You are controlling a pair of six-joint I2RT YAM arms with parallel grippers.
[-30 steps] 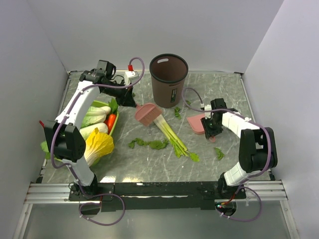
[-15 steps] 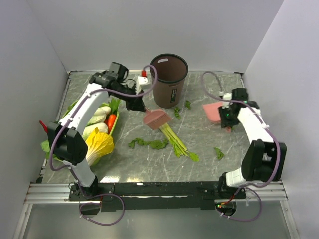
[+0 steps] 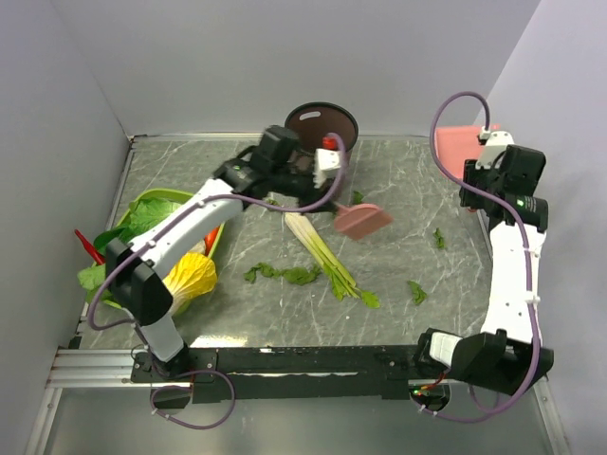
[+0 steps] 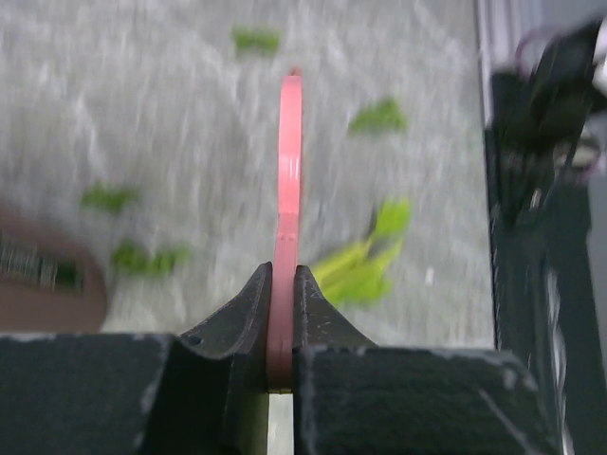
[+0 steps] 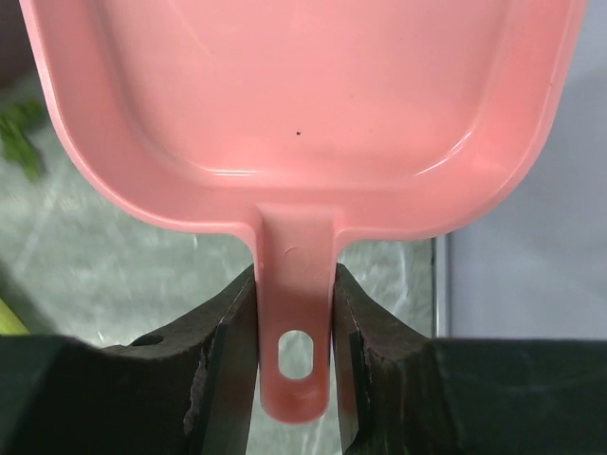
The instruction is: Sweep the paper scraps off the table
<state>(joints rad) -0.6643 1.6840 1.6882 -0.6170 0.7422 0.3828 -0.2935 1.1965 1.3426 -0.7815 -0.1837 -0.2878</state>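
Paper scraps (image 3: 285,275) lie scattered on the grey-green tabletop (image 3: 171,161). A ragged cluster sits near the middle front, just left of the leek-like stalk (image 3: 327,254), and single bits lie well apart toward the right side and beside the brown bin (image 3: 318,121). None of the paper scraps is in the dustpan, so the sweeping looks barely begun.

The left fingers (image 4: 254,305) are clamped on the thin handle of a pink brush (image 3: 363,220). It hangs just right of the stalk's white end, apparently off the surface, probably on its way to the loose bits at the right.

The right fingers (image 5: 235,332) are pressed onto the handle of the pink dustpan (image 5: 303,104). They hold it high by the right wall, with its empty tray facing the wrist camera. This likely keeps it out of the brush's way until there is a pile to collect.

A green basket (image 3: 156,199) of vegetables and a yellow-green cabbage (image 3: 190,275) sit at the left, apart from the scraps.
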